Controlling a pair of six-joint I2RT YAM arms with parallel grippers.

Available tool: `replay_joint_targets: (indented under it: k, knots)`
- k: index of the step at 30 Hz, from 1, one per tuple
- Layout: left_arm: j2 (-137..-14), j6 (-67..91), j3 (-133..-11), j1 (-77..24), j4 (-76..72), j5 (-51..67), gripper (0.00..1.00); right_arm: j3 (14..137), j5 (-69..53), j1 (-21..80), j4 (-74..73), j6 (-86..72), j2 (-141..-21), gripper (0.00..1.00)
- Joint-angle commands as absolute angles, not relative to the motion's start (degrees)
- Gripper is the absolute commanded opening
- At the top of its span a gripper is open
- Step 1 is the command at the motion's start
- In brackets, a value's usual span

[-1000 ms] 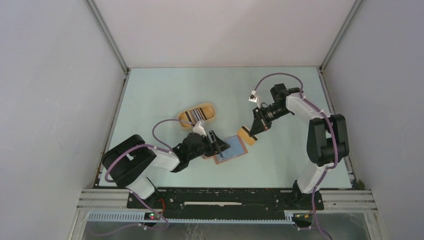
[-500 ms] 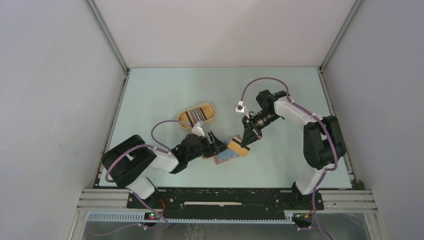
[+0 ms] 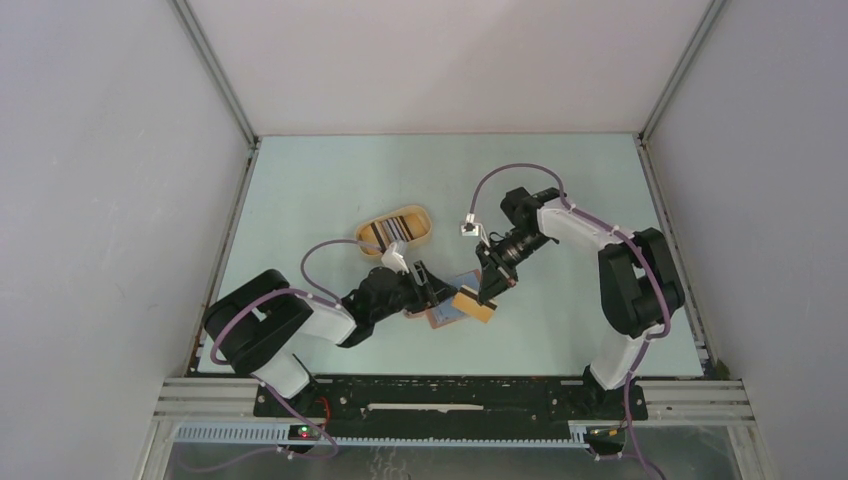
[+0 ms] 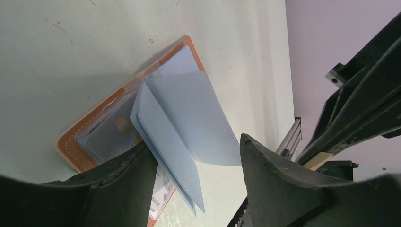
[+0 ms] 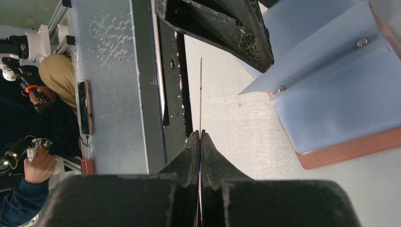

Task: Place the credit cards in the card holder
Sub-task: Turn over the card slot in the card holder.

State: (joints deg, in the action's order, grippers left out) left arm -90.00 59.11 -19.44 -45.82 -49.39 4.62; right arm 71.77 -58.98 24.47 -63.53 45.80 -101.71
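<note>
Green surface (image 3: 330, 180): card holder (image 4: 177, 64) lying open, chip card (image 4: 118, 128) inside; right gripper (image 5: 200, 138) jaws clenching tan card (image 3: 474, 304); left gripper (image 4: 194, 151) jaws standing spread; tray (image 3: 422, 220) cards (image 3: 385, 233) waiting.

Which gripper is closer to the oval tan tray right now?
Left. The left gripper is just nearside of the tray, over the card holder; the right gripper, pinching a card, is farther to its right.

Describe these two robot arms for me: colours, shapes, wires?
The left arm and right arm have smooth white shells between chunky black joints. A lilac cable loops along each. The left pincer and right pincer each have two black, wedge-shaped fingers.
</note>
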Motion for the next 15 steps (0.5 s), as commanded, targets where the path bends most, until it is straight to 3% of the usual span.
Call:
replay_joint_targets:
  k: [1,15]
  knots:
    - [-89.1,60.1,-17.5,-44.8,-53.1,4.8,0.68,70.9,-57.3,24.9,-61.4,44.4,-102.4,0.0]
    - [-89.8,60.4,-17.0,-44.5,-55.6,5.6,0.68,69.1,-47.9,23.2,-51.8,31.9,-103.9,0.0]
